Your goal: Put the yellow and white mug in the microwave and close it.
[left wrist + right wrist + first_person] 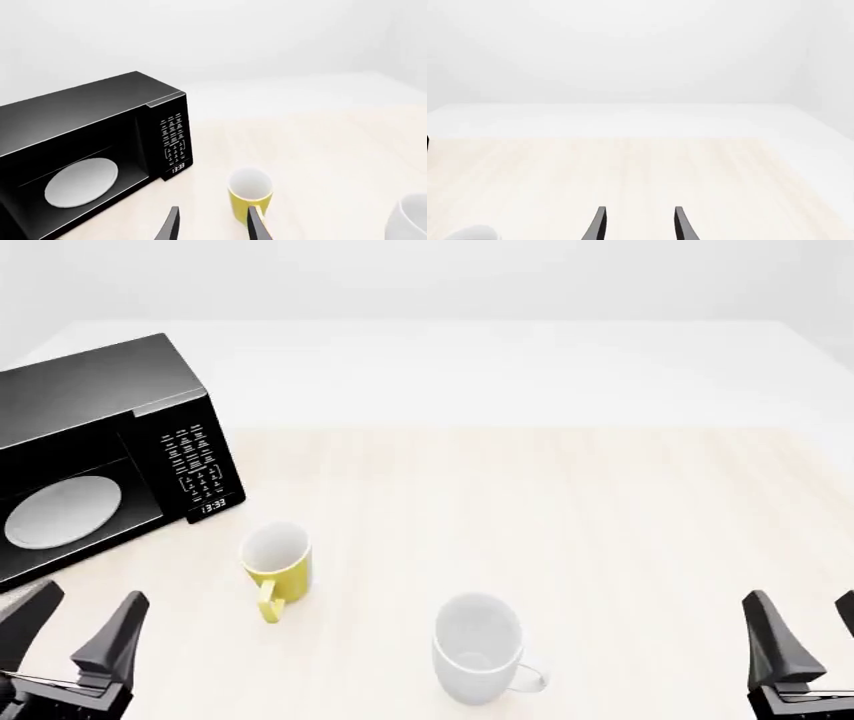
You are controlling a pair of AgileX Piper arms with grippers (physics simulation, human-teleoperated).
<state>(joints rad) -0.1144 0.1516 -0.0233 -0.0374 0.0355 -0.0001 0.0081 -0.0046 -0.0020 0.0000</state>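
The yellow and white mug (278, 562) stands upright on the table in front of the microwave's keypad side, handle toward me; it also shows in the left wrist view (250, 195). The black microwave (94, 430) sits at the far left, its cavity and white turntable plate (60, 512) showing; no door can be made out. It also shows in the left wrist view (87, 125). My left gripper (91, 598) is open and empty, nearer me and left of the mug, and shows in its own view (213, 210). My right gripper (803, 598) is open and empty at the near right, also in its wrist view (639, 210).
A larger all-white mug (477, 648) stands upright near the front middle, right of the yellow mug; it also shows at the edge of the left wrist view (410, 220). The light wooden tabletop (574, 510) stretches to the right and ends at a pale far edge.
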